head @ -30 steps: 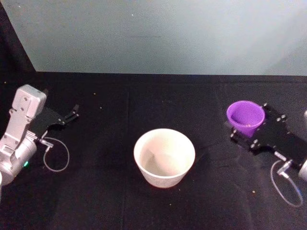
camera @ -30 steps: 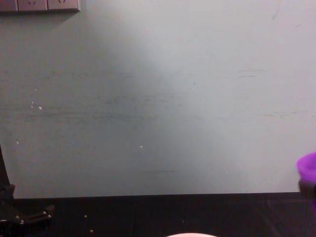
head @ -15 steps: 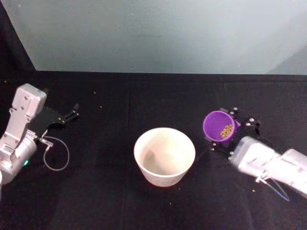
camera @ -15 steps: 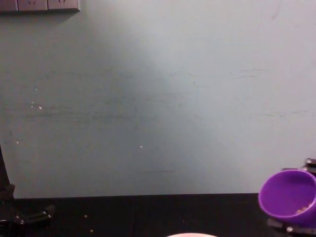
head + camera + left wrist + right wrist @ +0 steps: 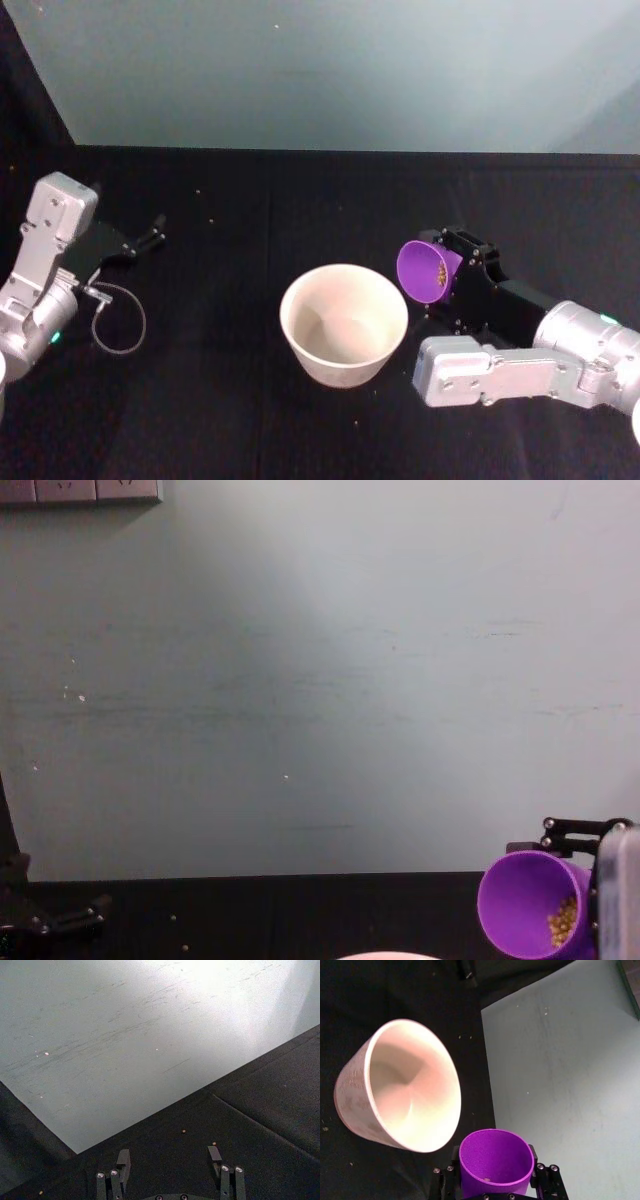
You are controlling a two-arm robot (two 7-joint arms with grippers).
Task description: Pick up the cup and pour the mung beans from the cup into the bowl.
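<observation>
- The right gripper (image 5: 447,268) was clamped on the cup (image 5: 424,272), holding it raised just beside the right rim of the bowl (image 5: 292,318).
- The cup's long axis leaned mouth-first toward the bowl, with the mung beans (image 5: 440,276) on its lower wall.
- The left gripper (image 5: 150,238), its fingers spread, sat well apart.

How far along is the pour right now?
Done: the right end effector has the cup gripped, lifted and tipped toward the bowl. In hand: the pour; the mung beans lie inside the cup, none visible in the bowl. Left: tip further until they fall in. The left end effector sits parked, open, far left.
</observation>
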